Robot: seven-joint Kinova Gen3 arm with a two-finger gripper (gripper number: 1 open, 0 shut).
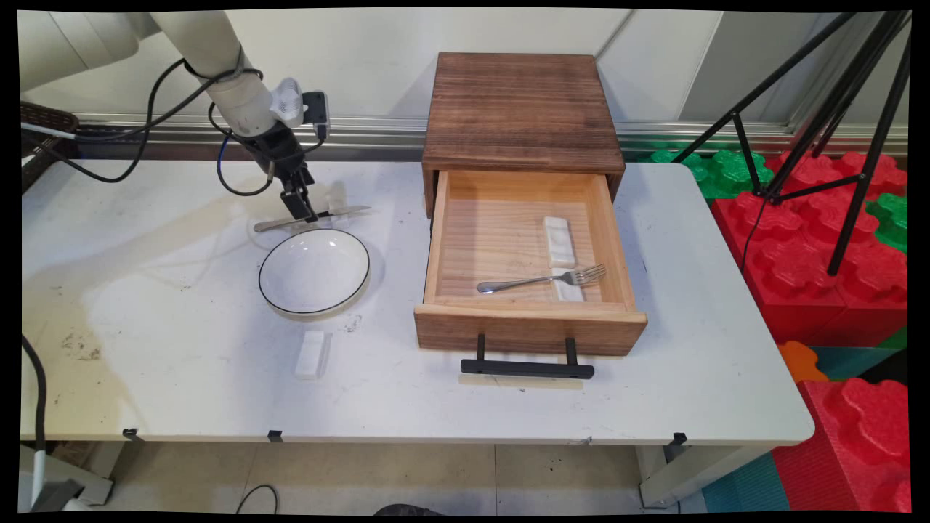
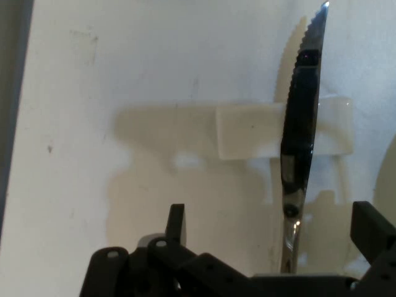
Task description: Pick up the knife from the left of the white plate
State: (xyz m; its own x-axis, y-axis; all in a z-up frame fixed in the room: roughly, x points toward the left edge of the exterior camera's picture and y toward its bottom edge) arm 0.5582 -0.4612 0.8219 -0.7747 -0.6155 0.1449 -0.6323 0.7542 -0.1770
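A silver knife (image 1: 327, 214) lies on the table behind a white, black-rimmed bowl (image 1: 314, 272), its serrated blade propped on a small white rest (image 1: 336, 197). My gripper (image 1: 301, 207) is down over the knife's handle end. In the hand view the knife (image 2: 300, 124) runs up the picture across the rest (image 2: 247, 133). My gripper (image 2: 273, 216) is open: the fingers (image 2: 176, 219) stand wide apart on either side of the handle, neither touching it. The bowl is empty.
A wooden cabinet (image 1: 519, 109) stands right of the bowl with its drawer (image 1: 436, 240) pulled out; a fork (image 1: 541, 280) and a white rest (image 1: 559, 240) lie inside. Another white rest (image 1: 312, 354) lies near the table's front edge. The drawer's black handle (image 1: 527, 368) juts forward.
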